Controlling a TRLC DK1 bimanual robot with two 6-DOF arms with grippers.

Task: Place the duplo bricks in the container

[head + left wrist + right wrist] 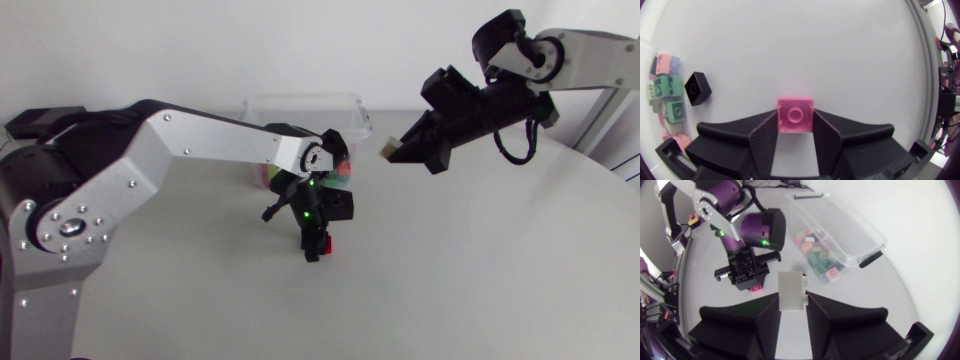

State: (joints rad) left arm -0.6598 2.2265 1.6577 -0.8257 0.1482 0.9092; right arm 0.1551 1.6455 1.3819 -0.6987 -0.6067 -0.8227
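A pink brick (795, 114) sits between my left gripper's (795, 122) fingers, which press it from both sides, low over the white table. In the head view this gripper (316, 245) points down mid-table with the brick (327, 243) at its tip. My right gripper (791, 304) is shut on a white brick (791, 290) and hangs in the air, right of the clear container (300, 108). That gripper (394, 152) is higher than the left one. The container (850, 235) holds several pink and green bricks. A black brick (697, 88) lies on the table just outside the container (655, 75).
My left arm (200, 145) stretches across the table in front of the container. The right arm (500, 95) comes in from the far right. The table edge (610, 170) curves round at the right.
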